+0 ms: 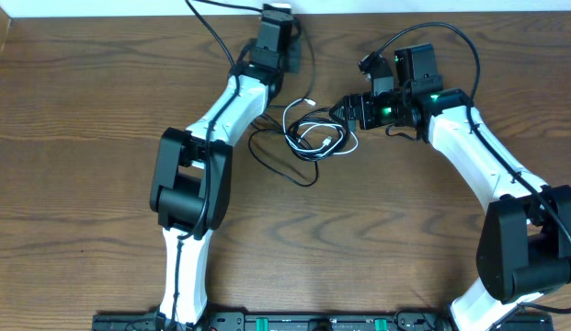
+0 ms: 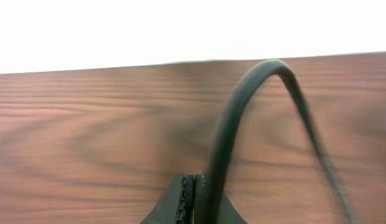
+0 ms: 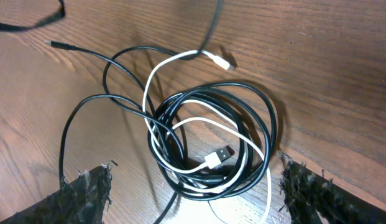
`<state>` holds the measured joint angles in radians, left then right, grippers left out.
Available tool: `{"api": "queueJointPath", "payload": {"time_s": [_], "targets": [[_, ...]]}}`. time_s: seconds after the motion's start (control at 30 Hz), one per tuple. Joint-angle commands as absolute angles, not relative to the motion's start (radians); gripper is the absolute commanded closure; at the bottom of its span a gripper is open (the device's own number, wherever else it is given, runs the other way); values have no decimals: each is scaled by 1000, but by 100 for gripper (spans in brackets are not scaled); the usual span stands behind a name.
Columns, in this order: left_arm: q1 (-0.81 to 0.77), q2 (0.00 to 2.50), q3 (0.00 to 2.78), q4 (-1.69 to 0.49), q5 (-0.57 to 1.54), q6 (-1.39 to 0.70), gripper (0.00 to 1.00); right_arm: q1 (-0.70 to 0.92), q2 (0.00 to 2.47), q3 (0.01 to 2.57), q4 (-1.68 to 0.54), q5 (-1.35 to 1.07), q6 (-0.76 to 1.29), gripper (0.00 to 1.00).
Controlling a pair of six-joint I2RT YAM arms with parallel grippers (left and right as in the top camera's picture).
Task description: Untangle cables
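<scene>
The right claw (image 3: 197,194) gaped over the flat coil of cables (image 3: 171,149), its white plug (image 3: 225,63) pointing away. The left claw (image 2: 191,202) was closed, a black cable (image 2: 242,93) arching up beside its fingertips.

The bench (image 1: 83,110) is viewed straight down from a fixed point above, with both arms (image 1: 188,175) taken in. The left wrist view is set low and very near, faced across the wood toward the far edge, past the left fingers (image 2: 174,205) and a black cable (image 2: 225,124). The right wrist view is aimed steeply down between the right fingers (image 3: 87,196), close over the coiled cables (image 3: 212,157), which are shared with the overhead.
</scene>
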<state>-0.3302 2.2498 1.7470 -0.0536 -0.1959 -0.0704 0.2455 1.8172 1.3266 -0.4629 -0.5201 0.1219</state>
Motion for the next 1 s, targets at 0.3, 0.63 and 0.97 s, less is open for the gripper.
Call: {"api": "queueJointPath", "payload": {"time_s": [0.3, 0.63, 0.97], "targets": [[-315, 1800, 1758, -241, -400, 167, 93, 257, 1822, 1344, -454, -523, 118, 14], [-315, 1409, 1758, -561, -194, 11, 93, 384, 1822, 1344, -322, -545, 118, 19], [-315, 1278, 1758, -661, -190, -138, 92, 514, 1906, 1344, -77, -522, 65, 21]]}}
